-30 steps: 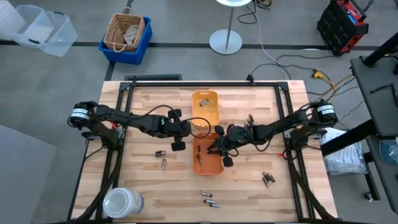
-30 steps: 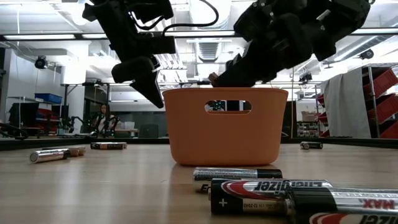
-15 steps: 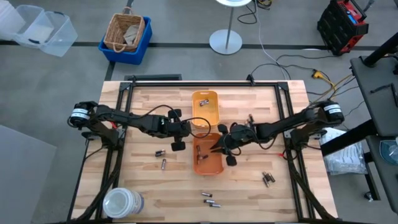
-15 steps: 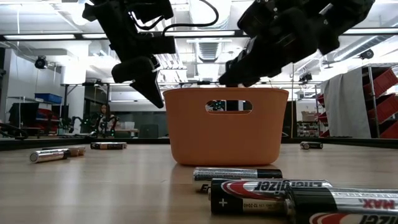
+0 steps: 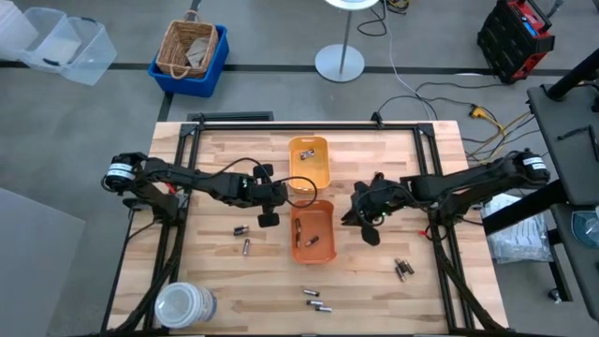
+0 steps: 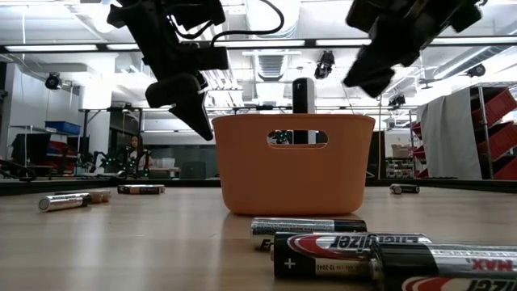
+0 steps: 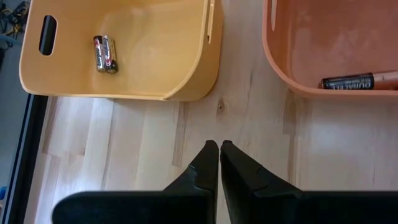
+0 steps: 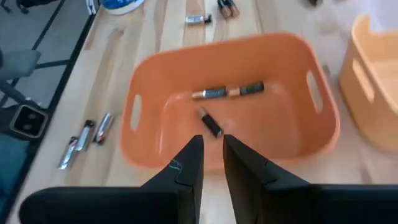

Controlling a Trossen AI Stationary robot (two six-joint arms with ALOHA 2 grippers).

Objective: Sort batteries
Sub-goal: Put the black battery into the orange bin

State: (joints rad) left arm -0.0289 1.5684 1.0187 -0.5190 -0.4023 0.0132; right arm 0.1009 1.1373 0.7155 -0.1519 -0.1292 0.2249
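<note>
Low view hides the orange tray's (image 6: 293,164) inside, but three batteries (image 8: 227,92) lie in it, more loose on the wood table (image 5: 215,281), left gripper (image 7: 219,149) pinched empty, right gripper (image 8: 211,146) barely parted, empty.

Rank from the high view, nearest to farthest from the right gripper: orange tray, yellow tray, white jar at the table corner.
1. Orange tray, just beside the right gripper, toward table centre.
2. Yellow tray, past the orange one, toward the table's far edge.
3. White jar, across the table at the near corner on the left arm's side.
</note>
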